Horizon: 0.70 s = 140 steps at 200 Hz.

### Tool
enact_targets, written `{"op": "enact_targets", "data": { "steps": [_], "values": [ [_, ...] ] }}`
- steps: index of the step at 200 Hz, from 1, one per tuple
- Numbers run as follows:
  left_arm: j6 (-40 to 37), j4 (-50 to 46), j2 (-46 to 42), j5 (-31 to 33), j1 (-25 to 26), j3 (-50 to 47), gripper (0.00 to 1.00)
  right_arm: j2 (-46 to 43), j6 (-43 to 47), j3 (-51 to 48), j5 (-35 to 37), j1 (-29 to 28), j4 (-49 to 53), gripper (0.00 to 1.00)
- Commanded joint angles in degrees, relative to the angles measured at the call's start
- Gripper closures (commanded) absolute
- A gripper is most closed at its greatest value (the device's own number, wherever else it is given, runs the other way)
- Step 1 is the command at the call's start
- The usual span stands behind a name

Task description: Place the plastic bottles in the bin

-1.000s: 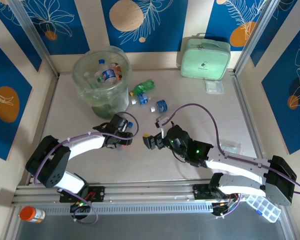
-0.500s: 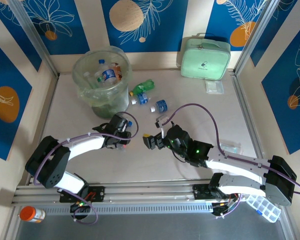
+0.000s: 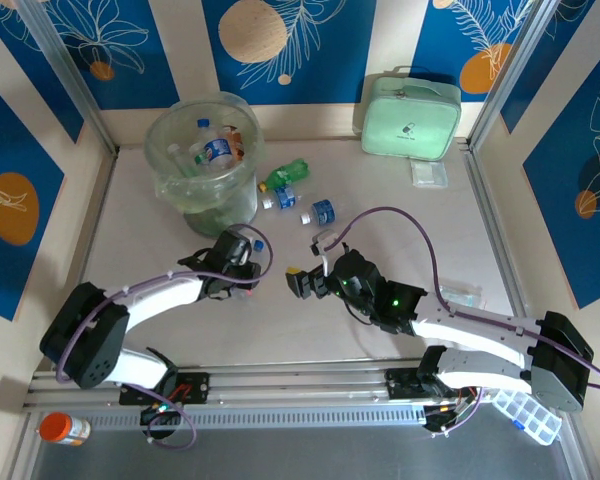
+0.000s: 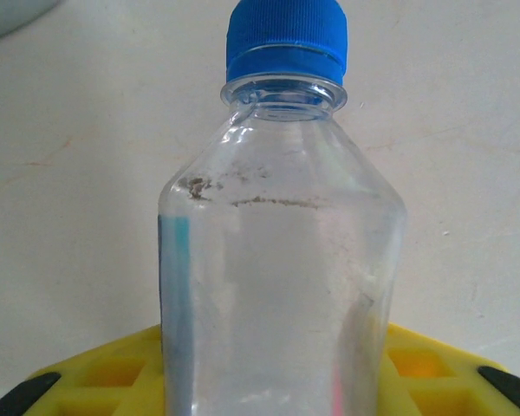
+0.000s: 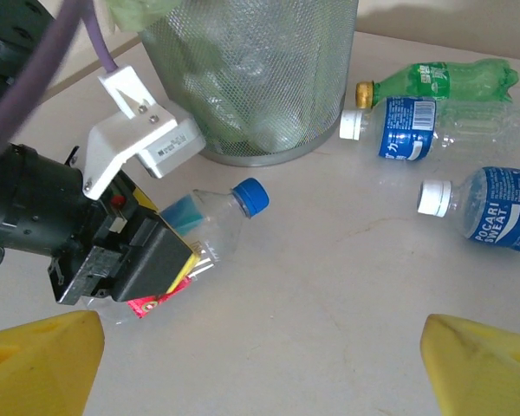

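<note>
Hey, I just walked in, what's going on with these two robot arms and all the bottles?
The robot is clearing plastic bottles into the bin. The left gripper is clamped on a clear bottle with a blue cap, just in front of the bin. The right gripper is open and empty, hovering over the table. Some bottles already lie in the bin; a green bottle, a blue-labelled bottle and a Pocari Sweat bottle lie beside it.

clear bottle (image 4: 282, 260), blue cap (image 4: 286, 39), pale table (image 4: 78, 130)
</note>
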<state>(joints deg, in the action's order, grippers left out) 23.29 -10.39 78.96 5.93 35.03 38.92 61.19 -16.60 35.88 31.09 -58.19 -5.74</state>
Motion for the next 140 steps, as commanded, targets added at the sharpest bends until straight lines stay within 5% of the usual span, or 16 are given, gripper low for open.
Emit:
{"op": "enact_targets", "data": {
  "steps": [1, 68, 140],
  "values": [
    [1.9, -0.7, -4.1, -2.0, -0.1, -0.3, 0.66, -2.1, -0.8, -0.3, 1.3, 0.2, -1.2, 0.05],
    [3.7, -10.1, -17.7, -4.6, 1.7, 3.9, 0.67, -5.3, -0.9, -2.3, 3.3, 0.0, -3.0, 0.05],
    [1.3, -23.0, -24.4, -7.1, 2.0, 20.0, 0.68, -5.1, -1.2, -2.4, 3.0, 0.0, -3.1, 0.05]
  ]
}}
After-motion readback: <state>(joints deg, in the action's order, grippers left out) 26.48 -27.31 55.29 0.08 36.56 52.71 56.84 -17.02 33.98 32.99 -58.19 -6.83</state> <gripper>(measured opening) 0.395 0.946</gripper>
